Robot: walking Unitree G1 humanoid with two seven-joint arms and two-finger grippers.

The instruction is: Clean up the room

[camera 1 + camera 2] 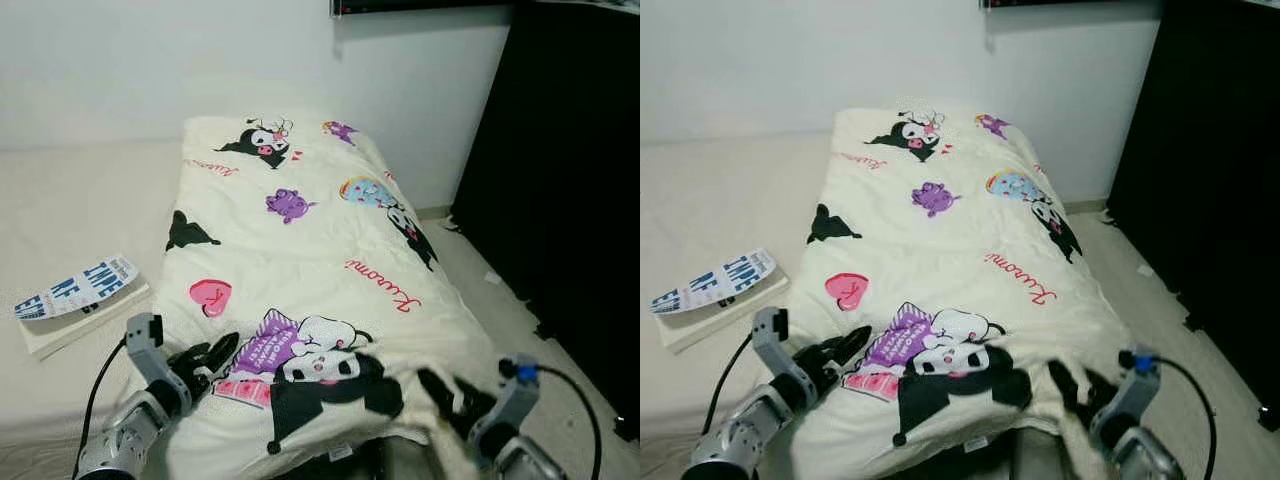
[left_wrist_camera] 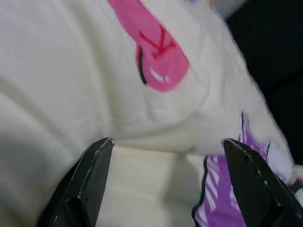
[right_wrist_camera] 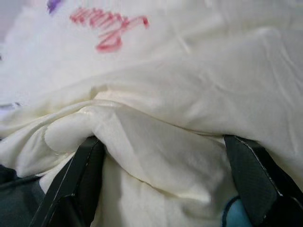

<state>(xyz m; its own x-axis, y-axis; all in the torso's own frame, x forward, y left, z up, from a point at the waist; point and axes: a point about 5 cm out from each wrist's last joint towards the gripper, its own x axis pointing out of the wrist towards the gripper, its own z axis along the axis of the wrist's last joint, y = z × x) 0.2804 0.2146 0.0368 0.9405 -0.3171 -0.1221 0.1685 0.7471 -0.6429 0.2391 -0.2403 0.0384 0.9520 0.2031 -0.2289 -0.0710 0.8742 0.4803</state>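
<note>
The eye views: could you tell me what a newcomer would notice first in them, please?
A cream cartoon-print blanket lies spread along the bed, reaching back to the wall. The left gripper and right gripper both sit open at its near edge. A book lies on the bed to the blanket's left.

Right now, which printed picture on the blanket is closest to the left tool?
The purple-and-white striped print on the blanket, just beside the left tool. The pink heart lies farther up; the other prints are farther still.
</note>
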